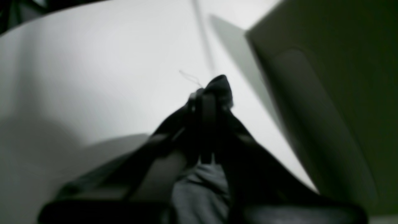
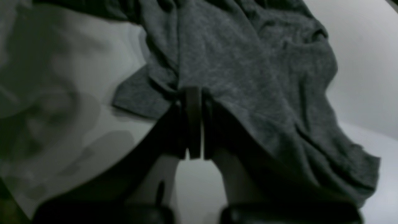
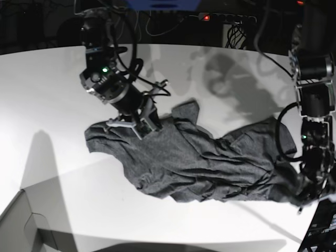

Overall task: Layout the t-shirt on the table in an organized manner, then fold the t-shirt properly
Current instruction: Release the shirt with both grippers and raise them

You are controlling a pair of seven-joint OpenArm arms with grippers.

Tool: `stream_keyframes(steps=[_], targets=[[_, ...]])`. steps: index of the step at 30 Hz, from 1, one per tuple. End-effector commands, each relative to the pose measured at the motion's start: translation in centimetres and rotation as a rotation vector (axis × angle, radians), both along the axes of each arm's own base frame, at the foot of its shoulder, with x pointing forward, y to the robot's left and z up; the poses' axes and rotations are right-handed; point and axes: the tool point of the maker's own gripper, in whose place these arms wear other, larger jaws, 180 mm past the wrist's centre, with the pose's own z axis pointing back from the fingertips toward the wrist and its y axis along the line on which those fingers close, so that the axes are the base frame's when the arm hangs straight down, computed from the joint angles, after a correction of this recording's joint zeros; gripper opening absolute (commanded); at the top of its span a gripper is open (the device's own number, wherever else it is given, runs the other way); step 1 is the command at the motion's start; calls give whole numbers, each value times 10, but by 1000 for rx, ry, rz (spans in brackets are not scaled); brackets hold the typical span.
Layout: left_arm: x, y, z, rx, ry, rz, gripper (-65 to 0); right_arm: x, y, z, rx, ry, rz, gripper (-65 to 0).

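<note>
The dark grey t-shirt (image 3: 199,163) lies crumpled and stretched across the white table (image 3: 47,105) between my two arms. My right gripper (image 3: 147,123) is at the shirt's upper left part, beside a sleeve. In the right wrist view that gripper (image 2: 194,93) is shut but empty above the t-shirt (image 2: 248,68). My left gripper (image 3: 304,198) is at the shirt's far right end near the table edge. The left wrist view shows this gripper (image 1: 206,96) shut on a dark tip of the t-shirt (image 1: 222,85), with more grey cloth hanging below.
A grey box corner (image 3: 26,226) sits at the table's front left, and the grey box (image 1: 326,93) also fills the right side of the left wrist view. Cables and dark equipment (image 3: 173,16) line the far edge. The table's curved edge runs close to my left arm.
</note>
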Motion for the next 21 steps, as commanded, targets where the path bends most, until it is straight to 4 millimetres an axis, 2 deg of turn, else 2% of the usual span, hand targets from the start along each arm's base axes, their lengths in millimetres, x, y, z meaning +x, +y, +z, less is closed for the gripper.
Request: stream_keyframes(steps=[1,3,5,8,10,11,14,17,20,21], targets=[[9,16,30,17,-63,28,-639,2,3,10,31,-32,1,-650],[4,28,18,-19,-38,68,-589,-3,4,7,31,-21,2,-650],[0,36,11,-52,-30,103,-499,-9,1,1,23,-2,2,-650],[-3,41,11,-74,-36,121,-329,-17,-4,-8,4,19,8,-650],[-5,40,6,-75,-27,118,-258,-19,-5,-10,4,27,5,-650],[-10,38,-3,-77,-8,112,-241,-20,-5,-11,2,30,6,-650],[-19,21,-9,-79,7,42,-251,-21,-10,-13,-16,30,9,-650],[-36,-12,-22,-86,22,-52,-262,-18,-10,-12,-16,25,10,-650],[-72,-31,-40,-73,33,-89,-262,-10,-19,-8,-44,2,13,-650],[-88,-37,-52,-74,52,-95,-262,-7,-21,-7,-52,-7,14,-650]])
